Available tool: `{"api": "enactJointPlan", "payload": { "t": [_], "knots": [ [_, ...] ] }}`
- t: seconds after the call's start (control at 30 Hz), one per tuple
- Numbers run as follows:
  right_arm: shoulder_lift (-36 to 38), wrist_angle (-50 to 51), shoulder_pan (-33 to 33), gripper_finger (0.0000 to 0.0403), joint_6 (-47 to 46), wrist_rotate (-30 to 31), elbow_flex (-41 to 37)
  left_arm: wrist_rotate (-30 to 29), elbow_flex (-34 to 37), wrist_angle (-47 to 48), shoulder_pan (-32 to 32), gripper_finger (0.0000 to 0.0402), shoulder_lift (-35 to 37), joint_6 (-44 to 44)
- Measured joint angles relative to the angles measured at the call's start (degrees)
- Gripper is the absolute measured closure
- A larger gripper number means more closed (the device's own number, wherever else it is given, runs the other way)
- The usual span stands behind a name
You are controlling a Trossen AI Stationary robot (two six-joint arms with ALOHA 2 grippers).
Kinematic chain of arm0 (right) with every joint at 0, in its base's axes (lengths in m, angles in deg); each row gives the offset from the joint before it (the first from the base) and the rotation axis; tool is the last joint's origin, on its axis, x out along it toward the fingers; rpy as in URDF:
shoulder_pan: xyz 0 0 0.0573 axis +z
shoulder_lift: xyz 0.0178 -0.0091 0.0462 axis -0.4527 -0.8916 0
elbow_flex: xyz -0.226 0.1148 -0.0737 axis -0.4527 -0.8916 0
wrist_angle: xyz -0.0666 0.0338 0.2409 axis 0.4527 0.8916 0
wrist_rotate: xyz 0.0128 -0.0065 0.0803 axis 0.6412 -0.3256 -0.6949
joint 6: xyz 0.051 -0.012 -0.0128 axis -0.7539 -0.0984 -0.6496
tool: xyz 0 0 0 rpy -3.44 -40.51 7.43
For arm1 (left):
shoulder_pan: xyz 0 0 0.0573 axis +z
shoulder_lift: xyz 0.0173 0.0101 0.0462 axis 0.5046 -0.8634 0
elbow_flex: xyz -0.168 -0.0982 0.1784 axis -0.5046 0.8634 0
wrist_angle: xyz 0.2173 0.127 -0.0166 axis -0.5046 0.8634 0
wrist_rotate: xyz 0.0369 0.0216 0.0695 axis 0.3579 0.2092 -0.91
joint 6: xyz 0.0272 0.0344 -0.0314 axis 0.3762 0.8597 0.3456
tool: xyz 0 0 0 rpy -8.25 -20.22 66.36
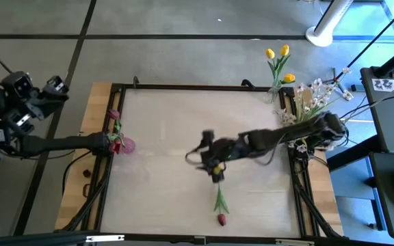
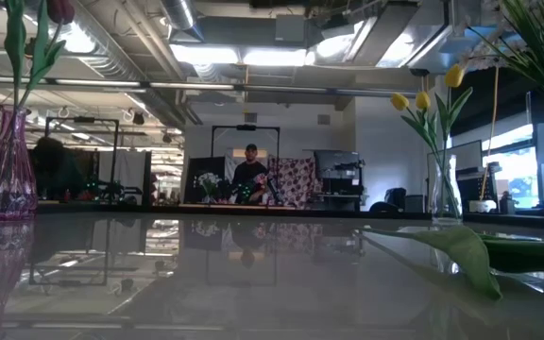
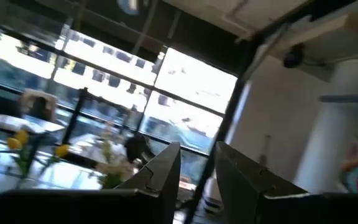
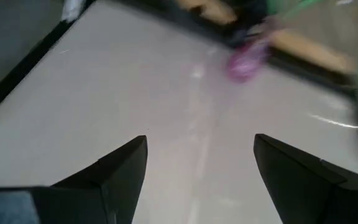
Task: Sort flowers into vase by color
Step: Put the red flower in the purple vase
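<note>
High view: right end effector (image 1: 217, 172) agape above red tulip (image 1: 221, 219).

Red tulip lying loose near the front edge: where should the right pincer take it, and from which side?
Grip the green stem, just above the leaves, not the bloom. The red tulip lies flat, its head toward the front edge and its stem running back toward the right pincer, which hangs open well above that end. Coming straight down, fingers either side of the thin stem, looks best; the head would probably crush.

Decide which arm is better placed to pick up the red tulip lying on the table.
Right. Its open hand hovers mid-table well above the red tulip; the left hand sits off the table's far-left corner.
</note>
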Motion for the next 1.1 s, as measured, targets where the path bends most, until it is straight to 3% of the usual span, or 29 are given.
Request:
{"api": "enactJointPlan", "payload": {
  "t": [0.2,0.47,0.7,0.97,1.1],
  "knots": [
    [-8.2,2.5,4.8,0.0109,1.5,-8.1,-0.4,-2.8,0.0,-1.3,1.4,0.0305,-1.1,0.2],
    [-14.4,4.8,8.5,0.0109,6.3,-13.5,-0.4,-8.8,-0.1,-2.7,1.4,0.0305,-1.2,0.0],
    [-16.7,8.5,8.2,0.0109,10.7,-12.9,-0.4,-6.5,-1.2,-18.8,1.4,0.0305,-1.1,2.7],
    [-17.2,14.9,7.7,0.0109,12.4,-12.1,0.3,-9.0,-0.7,-20.5,1.4,0.0305,-1.3,3.2],
    [-16.5,23.1,8.4,0.0109,15.7,-18.1,1.9,-8.9,-0.6,-20.5,1.4,0.0305,-2.0,3.2]
  ]
}}
